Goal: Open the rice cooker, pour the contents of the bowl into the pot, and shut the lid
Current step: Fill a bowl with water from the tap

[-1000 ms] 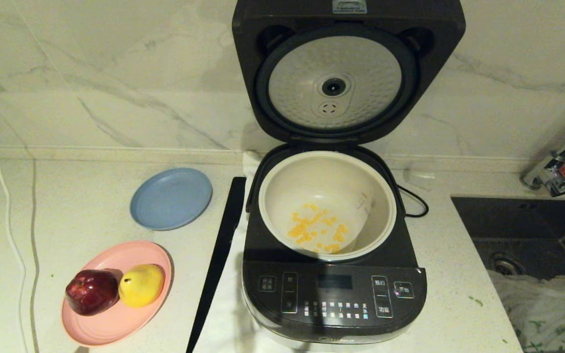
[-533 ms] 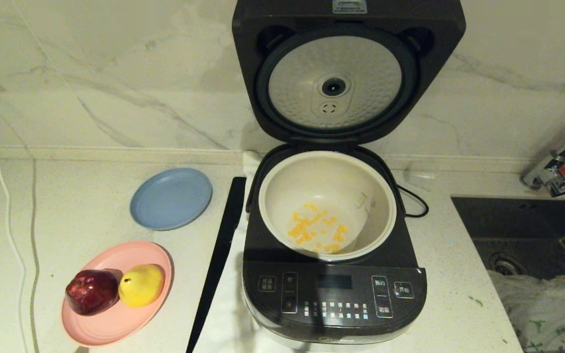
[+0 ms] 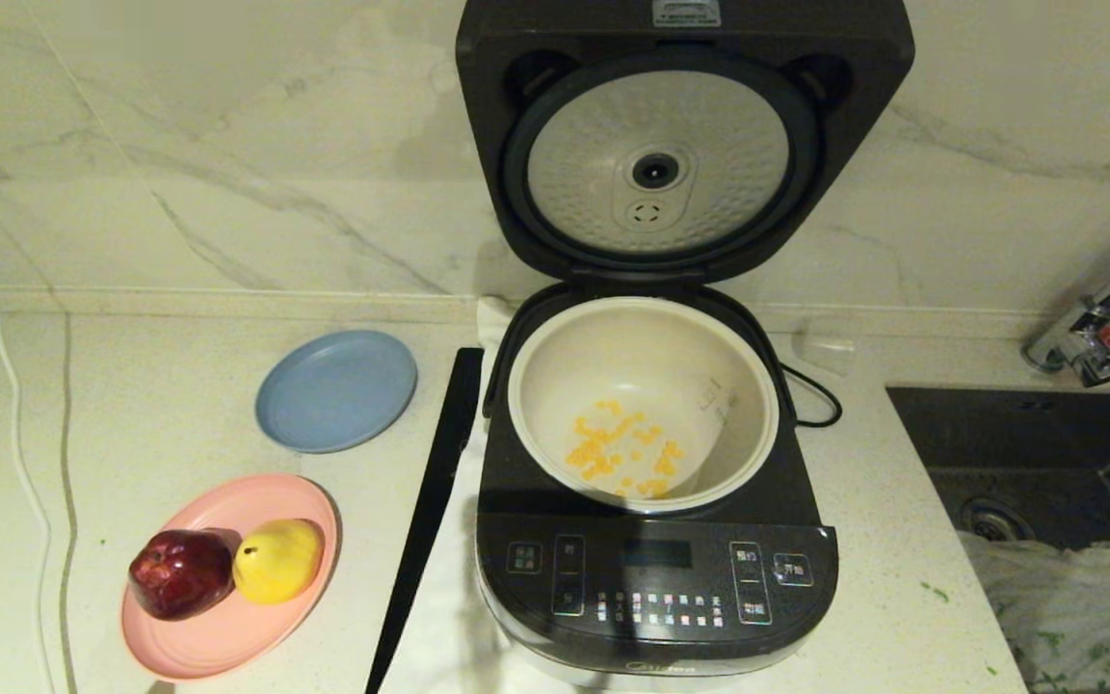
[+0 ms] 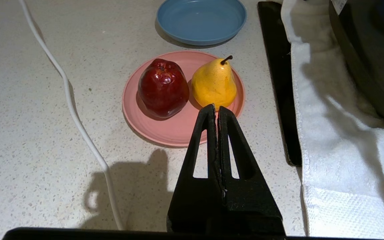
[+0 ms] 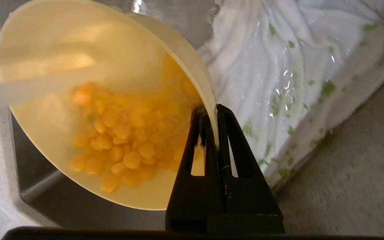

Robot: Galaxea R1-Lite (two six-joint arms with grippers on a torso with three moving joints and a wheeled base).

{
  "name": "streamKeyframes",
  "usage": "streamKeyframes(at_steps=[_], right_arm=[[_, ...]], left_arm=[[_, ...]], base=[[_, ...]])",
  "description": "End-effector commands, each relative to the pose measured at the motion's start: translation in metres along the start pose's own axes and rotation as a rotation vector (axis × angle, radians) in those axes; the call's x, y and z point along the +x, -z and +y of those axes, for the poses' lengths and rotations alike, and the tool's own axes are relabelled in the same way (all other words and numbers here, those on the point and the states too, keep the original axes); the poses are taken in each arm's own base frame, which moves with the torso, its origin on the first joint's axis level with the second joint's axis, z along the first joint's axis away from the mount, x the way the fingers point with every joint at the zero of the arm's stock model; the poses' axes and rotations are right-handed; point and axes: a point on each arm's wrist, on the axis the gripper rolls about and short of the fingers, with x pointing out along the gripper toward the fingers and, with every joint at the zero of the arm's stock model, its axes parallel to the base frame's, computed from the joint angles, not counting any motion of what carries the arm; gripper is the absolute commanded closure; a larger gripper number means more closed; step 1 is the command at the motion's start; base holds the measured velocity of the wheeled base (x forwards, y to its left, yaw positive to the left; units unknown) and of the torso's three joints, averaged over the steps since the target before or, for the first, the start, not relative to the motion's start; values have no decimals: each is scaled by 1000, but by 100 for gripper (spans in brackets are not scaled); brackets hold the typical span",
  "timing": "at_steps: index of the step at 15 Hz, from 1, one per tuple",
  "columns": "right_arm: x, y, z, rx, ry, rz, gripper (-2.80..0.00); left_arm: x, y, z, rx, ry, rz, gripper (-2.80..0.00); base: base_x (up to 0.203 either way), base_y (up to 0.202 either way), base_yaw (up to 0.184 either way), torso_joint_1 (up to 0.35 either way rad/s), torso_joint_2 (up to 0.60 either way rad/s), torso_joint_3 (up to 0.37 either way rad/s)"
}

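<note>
Bowl: the bowl (image 5: pixel 88 100) is pinched by its rim in the right gripper (image 5: pixel 212 115), jaws clamped on the thin wall. It sits tilted over a dark sink edge and a white cloth (image 5: pixel 288 66). It is out of the head view.
Contents: the contents (image 5: pixel 118 143), yellow kernels, lie pooled in the bowl's lower side, none spilling.
Pot: the pot (image 3: pixel 555 371) sits in the rice cooker (image 3: pixel 656 578) with some scattered kernels (image 3: pixel 618 448) already on its floor.
Lid: the lid (image 3: pixel 656 164) stands upright against the wall, dimpled plate facing forward.
Change: across the last second the head view looks the same, with pot, kernels and lid unmoved and no arm entering.
Meaning: opening is done; pouring and closing remain. The bowl probably has to travel to above the pot and stay level enough to avoid shedding kernels.
Left gripper: the left gripper (image 4: pixel 217 108) is parked, jaws pressed together and empty, near the pink plate (image 4: pixel 175 130) with red apple (image 4: pixel 163 86) and yellow pear (image 4: pixel 214 83).
Nearby: blue plate (image 3: pixel 336 389) lies left of the cooker.
</note>
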Motion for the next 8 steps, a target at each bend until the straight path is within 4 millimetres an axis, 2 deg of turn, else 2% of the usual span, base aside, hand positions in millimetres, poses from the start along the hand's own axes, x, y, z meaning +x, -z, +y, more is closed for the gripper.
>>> streamKeyframes(at_steps=[1, 8], right_arm=[[4, -3, 3, -6, -10, -4, 0], [-5, 2, 11, -2, 0, 26, 0]], left_arm=[[1, 2, 0, 0, 0, 8, 0], [1, 2, 0, 0, 1, 8, 0]], base=[[0, 0, 0, 0, 0, 0], [0, 0, 0, 0, 0, 0]])
